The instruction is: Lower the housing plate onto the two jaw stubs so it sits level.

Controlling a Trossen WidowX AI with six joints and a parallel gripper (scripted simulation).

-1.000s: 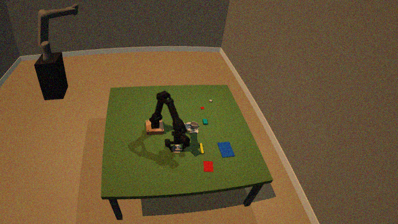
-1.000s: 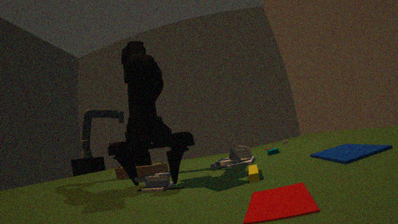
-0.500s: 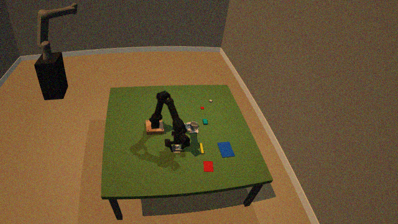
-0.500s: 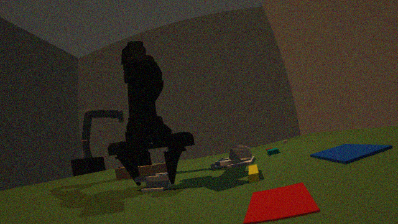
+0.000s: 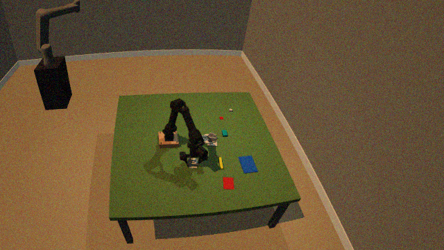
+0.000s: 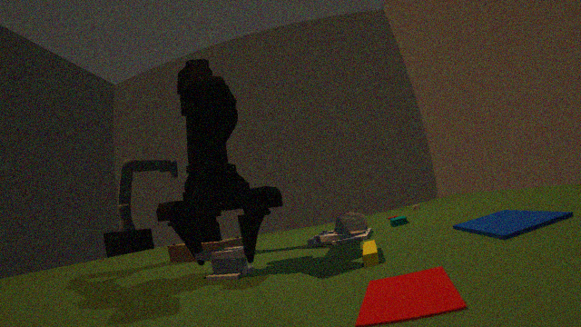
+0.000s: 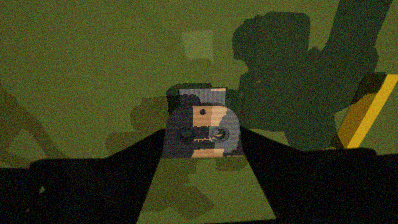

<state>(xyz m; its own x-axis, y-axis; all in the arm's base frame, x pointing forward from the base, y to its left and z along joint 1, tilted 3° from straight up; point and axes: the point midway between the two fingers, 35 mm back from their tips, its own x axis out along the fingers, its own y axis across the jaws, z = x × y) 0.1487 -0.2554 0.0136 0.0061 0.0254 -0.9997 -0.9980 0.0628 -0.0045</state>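
Note:
A grey and tan rounded plate (image 5: 193,162) (image 6: 229,262) (image 7: 175,122) with small round holes, which looks like the housing plate, is at the front of the arm, just above a pale flat piece (image 6: 222,276). My gripper (image 5: 193,160) (image 6: 225,262) (image 7: 201,131) points down and is shut on this plate, one finger at each side. Whether the plate still touches the piece under it I cannot tell. The jaw assembly, a pale base with a grey rounded part (image 5: 211,138) (image 6: 350,222), stands to the right of the hand; its pins and stubs are too small to make out.
A yellow bar (image 5: 220,163) (image 6: 369,253) (image 7: 367,112) lies right of the hand. Beyond it are a red sheet (image 5: 228,183) (image 6: 413,295) and a blue sheet (image 5: 248,164) (image 6: 513,223). A teal block (image 5: 225,133) (image 6: 398,221) lies behind the jaw assembly.

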